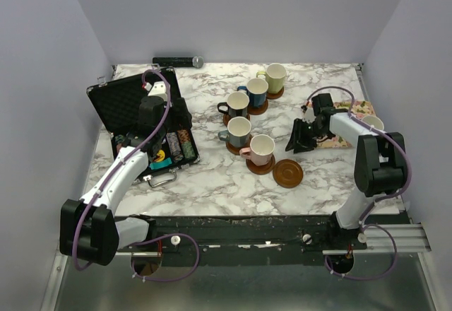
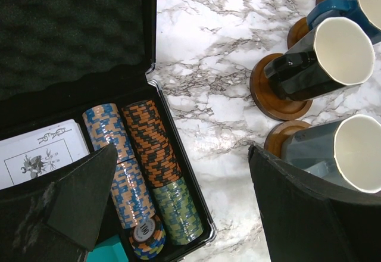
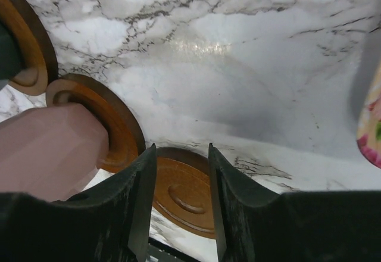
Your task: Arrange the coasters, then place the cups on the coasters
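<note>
Five cups stand on coasters mid-table: yellow-green (image 1: 275, 78), dark blue (image 1: 256, 92), black (image 1: 237, 104) (image 2: 321, 59), grey (image 1: 239, 132) (image 2: 345, 155) and pink (image 1: 261, 148) (image 3: 47, 149). One bare coaster (image 1: 288, 173) (image 3: 184, 193) lies just right of the pink cup. My right gripper (image 1: 302, 136) (image 3: 181, 152) hovers above and beyond that coaster, jaws part open with nothing between them. A sixth cup's pale rim (image 1: 373, 121) peeks out behind the right arm. My left gripper (image 1: 152, 128) (image 2: 178, 214) hangs wide open and empty over the case's right edge.
An open black case (image 1: 134, 102) at the left holds rows of poker chips (image 2: 149, 155) and cards. A floral tray (image 1: 346, 133) (image 3: 370, 125) lies at the right by the right arm. A dark bar (image 1: 178, 61) rests against the back wall.
</note>
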`<state>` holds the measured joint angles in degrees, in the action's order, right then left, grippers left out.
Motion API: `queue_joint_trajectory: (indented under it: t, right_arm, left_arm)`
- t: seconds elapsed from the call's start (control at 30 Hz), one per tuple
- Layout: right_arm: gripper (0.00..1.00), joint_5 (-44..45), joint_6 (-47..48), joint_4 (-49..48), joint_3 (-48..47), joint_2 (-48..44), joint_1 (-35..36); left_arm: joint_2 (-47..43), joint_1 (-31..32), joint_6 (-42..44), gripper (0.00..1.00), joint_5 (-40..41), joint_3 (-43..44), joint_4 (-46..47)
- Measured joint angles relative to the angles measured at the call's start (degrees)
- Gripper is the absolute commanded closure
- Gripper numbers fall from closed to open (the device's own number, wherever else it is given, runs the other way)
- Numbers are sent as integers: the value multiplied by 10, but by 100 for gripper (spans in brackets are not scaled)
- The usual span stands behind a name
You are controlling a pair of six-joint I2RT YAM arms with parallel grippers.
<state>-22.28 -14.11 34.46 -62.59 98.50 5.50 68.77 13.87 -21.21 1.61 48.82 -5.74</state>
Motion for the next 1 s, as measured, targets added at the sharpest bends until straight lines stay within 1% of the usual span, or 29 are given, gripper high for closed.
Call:
queue_joint_trajectory:
  t: [0.23,1.0]
  right_arm:
    - [53,-21,2,17,18,26,0]
    - [57,-38,6,28,35,28,0]
  left_arm:
    - [-11,0,0,1,-1,-16,-3]
    - [-47,0,-9,1,-1,-34,-5]
